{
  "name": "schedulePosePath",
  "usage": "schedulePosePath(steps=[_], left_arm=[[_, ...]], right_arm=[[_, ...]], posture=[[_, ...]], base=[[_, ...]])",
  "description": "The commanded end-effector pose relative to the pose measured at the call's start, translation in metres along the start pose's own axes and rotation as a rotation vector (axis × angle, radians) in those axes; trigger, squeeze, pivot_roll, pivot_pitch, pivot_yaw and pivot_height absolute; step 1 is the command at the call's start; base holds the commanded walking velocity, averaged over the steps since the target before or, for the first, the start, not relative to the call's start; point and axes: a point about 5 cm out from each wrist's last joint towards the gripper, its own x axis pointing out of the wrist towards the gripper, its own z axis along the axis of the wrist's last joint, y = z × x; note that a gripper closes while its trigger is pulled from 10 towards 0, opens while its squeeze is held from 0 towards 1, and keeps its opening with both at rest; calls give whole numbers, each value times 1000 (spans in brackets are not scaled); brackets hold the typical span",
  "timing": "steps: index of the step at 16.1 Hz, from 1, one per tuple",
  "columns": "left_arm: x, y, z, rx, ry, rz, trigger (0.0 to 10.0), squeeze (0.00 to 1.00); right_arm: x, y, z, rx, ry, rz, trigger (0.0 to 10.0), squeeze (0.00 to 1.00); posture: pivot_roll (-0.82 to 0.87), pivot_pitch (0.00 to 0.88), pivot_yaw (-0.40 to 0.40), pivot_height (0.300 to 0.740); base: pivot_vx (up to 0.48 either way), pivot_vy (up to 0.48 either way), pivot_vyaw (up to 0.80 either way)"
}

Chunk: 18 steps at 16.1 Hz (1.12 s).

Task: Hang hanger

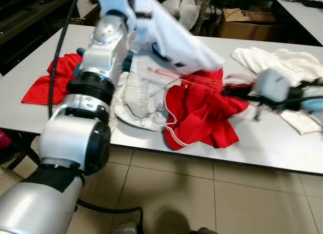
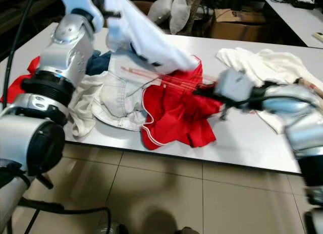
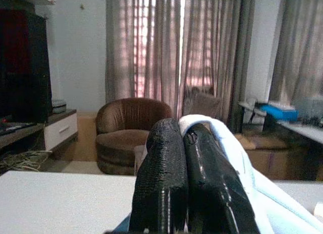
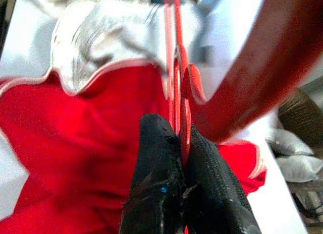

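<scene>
My left gripper (image 3: 182, 143) is raised over the back of the white table (image 1: 272, 143), shut on a white garment (image 1: 174, 35) that drapes down to the right. A thin red hanger (image 1: 186, 78) stretches above the clothes pile, its far end under the white garment. My right gripper (image 1: 228, 91) is shut on the hanger's near end (image 4: 177, 93), well above red shorts (image 1: 202, 115) that lie at the table's front edge.
Pale denim shorts (image 1: 139, 98) lie left of the red ones. A red cloth (image 1: 50, 80) sits at the table's left, a white garment (image 1: 282, 65) at its right. Cardboard boxes (image 1: 247, 22) stand behind; tiled floor (image 1: 176, 193) is in front.
</scene>
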Motion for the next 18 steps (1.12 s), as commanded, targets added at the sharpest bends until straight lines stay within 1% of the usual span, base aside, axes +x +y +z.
schedulePosePath(steps=[1, 2, 3, 4, 5, 6, 7, 9, 10, 11, 12, 13, 14, 15, 16, 17, 18], left_arm=[[0, -2, -3, 30, 15, -46, 10000, 0], [-4, -1, -16, 88, 49, -78, 10000, 0], [-11, 2, -34, 75, 101, -136, 10000, 0], [-22, 4, -52, -2, 151, -231, 10000, 0], [-28, 7, -60, 15, 169, -251, 10000, 459], [-48, 9, -79, 50, 233, -393, 10000, 1000], [-57, 11, -81, 63, 248, -438, 10000, 1000], [-94, 23, -82, 121, 305, -582, 10000, 1000], [-112, 35, -81, 173, 353, -628, 10000, 1000], [-123, 44, -80, 202, 386, -637, 10000, 1000], [-139, 68, -76, 223, 427, -593, 10000, 1000], [-148, 79, -75, 222, 446, -583, 10000, 1000], [-159, 87, -73, 202, 459, -582, 10000, 1000], [-163, 90, -71, 191, 459, -585, 10000, 1000], [-168, 94, -66, 114, 408, -536, 10000, 1000], [-167, 92, -57, 54, 347, -466, 10000, 1000], [-163, 87, -51, 15, 295, -390, 10000, 1000]], right_arm=[[-9, -4, 10, 15, -35, -6, 10000, 0], [-19, -6, 15, 62, -67, -13, 10000, 0], [-34, -5, 20, 131, -105, -22, 10000, 0], [-49, -2, 24, 183, -131, -44, 10000, 0], [-52, -1, 25, 202, -145, -63, 10000, 0], [-59, 7, 28, 247, -163, -118, 10000, 0], [-60, 11, 27, 258, -154, -136, 10000, 0], [-57, 26, 22, 312, -131, -212, 10000, 0], [-53, 33, 22, 351, -131, -253, 10000, 0], [-51, 36, 22, 378, -131, -286, 10000, 0], [-45, 39, 16, 461, -96, -393, 10000, 0], [-42, 42, 15, 500, -94, -428, 10000, 0], [-40, 45, 17, 549, -111, -474, 10000, 0], [-40, 46, 17, 576, -122, -494, 10000, 0], [-40, 48, 18, 605, -130, -563, 10000, 0], [-37, 52, 20, 640, -135, -613, 10000, 0], [-32, 55, 21, 683, -136, -668, 10000, 0]], posture=[[-24, 0, 50, 740], [-20, 0, 46, 740], [-23, 0, 48, 740], [-28, 0, 54, 740], [-32, 0, 60, 740], [-32, 0, 67, 740], [-31, 0, 71, 740], [-24, 0, 69, 740], [-10, 0, 59, 740], [-8, 0, 59, 740], [-7, 16, 55, 740], [-10, 15, 61, 740], [-15, 11, 75, 740], [-15, 11, 75, 740], [-7, 16, 67, 740], [3, 36, 41, 740], [7, 42, 35, 740]], base=[[0, 0, 0], [0, 0, 0], [0, 0, 0], [0, 0, 0], [0, 0, 0], [0, 0, 0], [0, 0, 0], [0, 0, 0], [0, 0, 0], [0, 0, 0], [0, 0, 0], [0, 0, 0], [0, 0, 0], [0, 0, 0], [0, 0, 0], [0, 0, 0], [0, 0, 0]])
